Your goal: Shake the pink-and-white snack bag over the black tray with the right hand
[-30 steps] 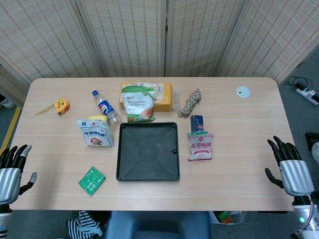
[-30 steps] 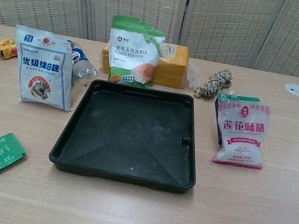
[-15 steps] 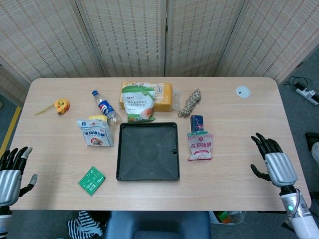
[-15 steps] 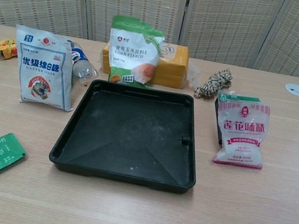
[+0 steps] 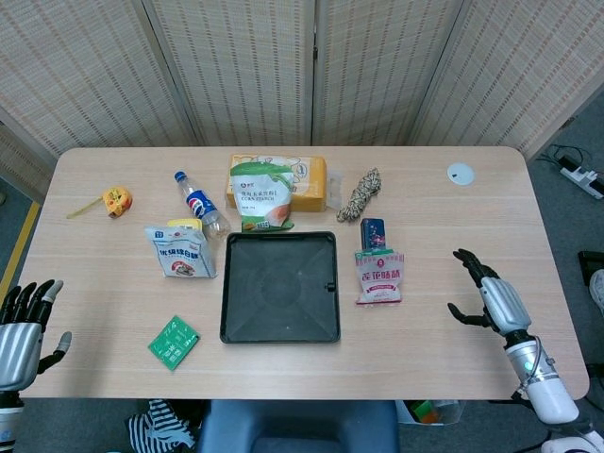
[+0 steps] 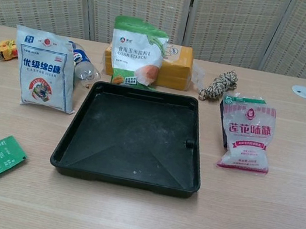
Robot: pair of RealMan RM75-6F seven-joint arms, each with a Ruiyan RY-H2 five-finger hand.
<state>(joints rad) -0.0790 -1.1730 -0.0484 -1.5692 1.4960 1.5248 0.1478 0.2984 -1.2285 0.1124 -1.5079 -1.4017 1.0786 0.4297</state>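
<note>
The pink-and-white snack bag stands on the table just right of the black tray, which holds nothing. My right hand hovers over the table's right part, well to the right of the bag, fingers spread and holding nothing. My left hand is off the table's near left corner, fingers apart, nothing in it. Neither hand shows in the chest view.
Behind the tray stand a green corn starch bag, a yellow box, a bottle and a rope bundle. A white sugar bag sits left of the tray, a green packet near the front, a dark box behind the snack bag.
My right hand has moved left and forward, from beyond the table's right edge to over the tabletop, nearer the snack bag. The left hand has sunk slightly.
</note>
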